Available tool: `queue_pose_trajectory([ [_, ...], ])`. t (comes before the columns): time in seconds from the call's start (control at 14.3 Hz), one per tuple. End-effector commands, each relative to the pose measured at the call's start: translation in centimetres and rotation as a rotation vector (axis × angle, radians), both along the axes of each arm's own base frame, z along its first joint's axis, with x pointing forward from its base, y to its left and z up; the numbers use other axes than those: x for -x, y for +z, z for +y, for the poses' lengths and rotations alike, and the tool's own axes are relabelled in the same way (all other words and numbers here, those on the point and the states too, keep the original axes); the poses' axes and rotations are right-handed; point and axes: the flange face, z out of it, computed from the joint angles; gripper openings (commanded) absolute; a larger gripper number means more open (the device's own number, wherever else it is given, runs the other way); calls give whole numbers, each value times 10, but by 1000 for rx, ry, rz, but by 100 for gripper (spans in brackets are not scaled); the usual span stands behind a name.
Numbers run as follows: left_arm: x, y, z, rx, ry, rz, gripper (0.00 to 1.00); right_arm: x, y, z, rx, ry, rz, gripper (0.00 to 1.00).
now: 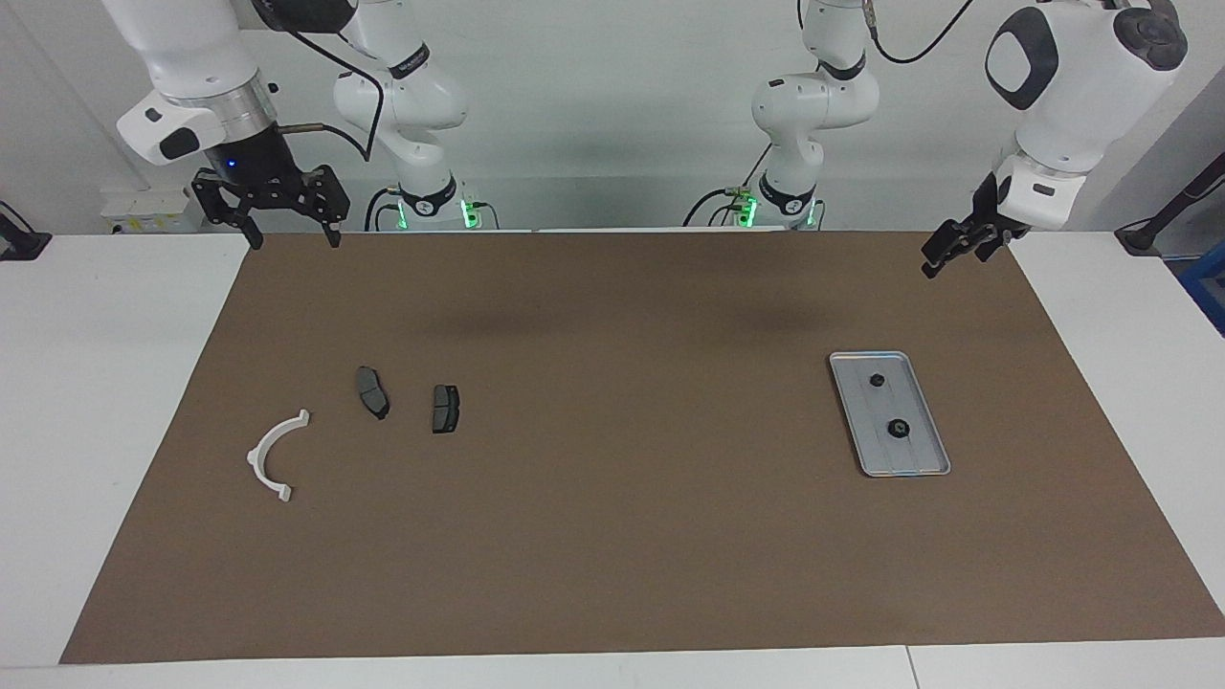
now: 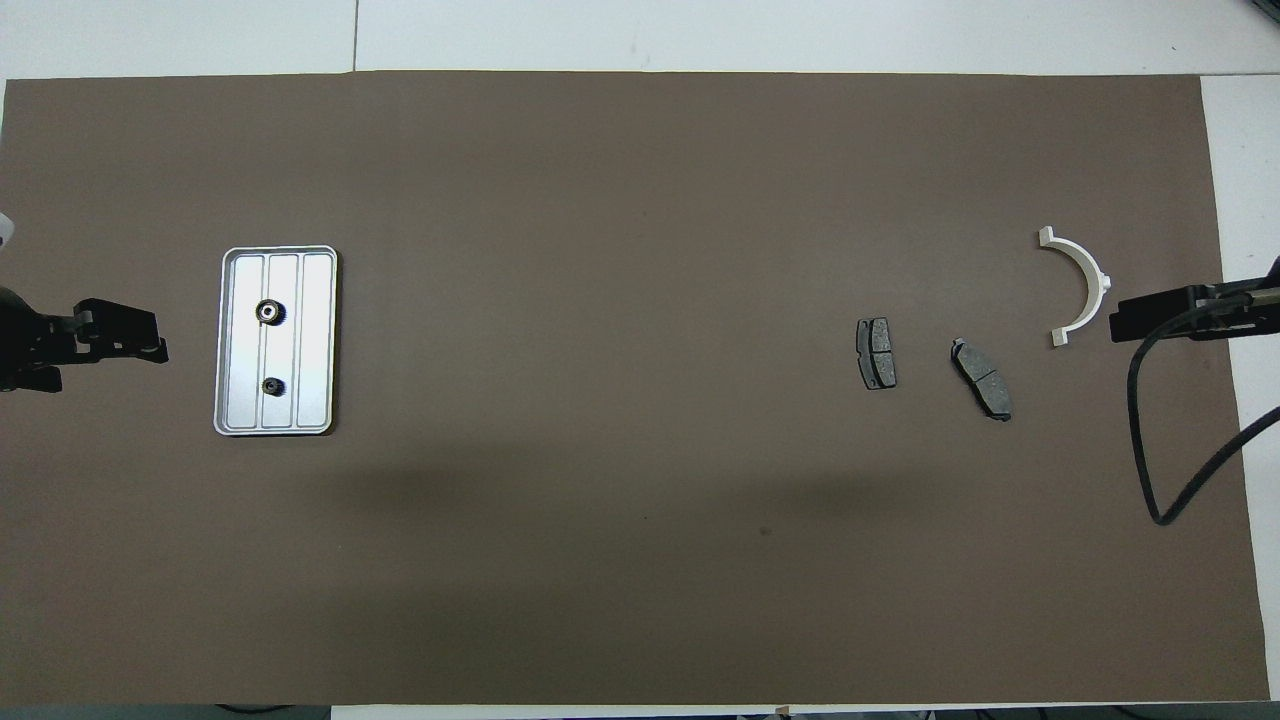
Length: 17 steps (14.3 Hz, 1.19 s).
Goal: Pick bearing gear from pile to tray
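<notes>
Silver-grey metal, the flat rectangular tray (image 1: 926, 459) with its low raised rim lies toward the left arm's end of the brown mat (image 1: 612, 536), and two small black round toothed gears (image 2: 267, 313) already sit in it, one nearer to the robots than the other. Toward the right arm's end, what remains of the pile is two dark grey brake pads (image 1: 372, 391) and a white curved half-ring bracket (image 1: 275, 454); no gear shows among them. By my reading the picking is finished, or nearly so, and the next move calls only for checking that no gear remains on the mat.

The right gripper (image 1: 292, 234) hangs high over the mat's right-hand edge with its fingers spread and nothing between them. The left gripper (image 1: 947, 256) hangs high over the middle of the mat's short edge, above the tray's end of the table; I cannot tell how its fingers stand. The left arm is moving; the right is almost still. Between tray and pads the mat offers broad open room, and every part lies well inside its edges.
</notes>
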Motion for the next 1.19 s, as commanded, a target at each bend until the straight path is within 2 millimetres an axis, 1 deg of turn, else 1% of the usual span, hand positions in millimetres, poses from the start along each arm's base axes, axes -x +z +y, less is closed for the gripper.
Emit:
queue_pose_trajectory([
  [0.0, -22, 2, 0, 5, -20, 28, 100, 0, -1, 4, -34, -25, -13, 100],
  [0.21, -18, 6, -3, 5, -28, 43, 100, 0, -1, 1, -34, -26, -10, 100],
  [0.49, -14, 14, -2, 4, -27, 40, 100, 0, 0, -1, -35, -34, -13, 100],
  [0.63, -13, 23, -2, -1, -31, 42, 100, 0, 0, -2, -35, -36, -13, 100],
  [0.84, -14, 25, -1, 2, -81, 34, 100, 0, 0, -3, -35, -37, -13, 100],
  [1.12, -15, 24, -10, 5, -127, 35, 100, 0, -1, -4, -34, -37, -12, 100],
])
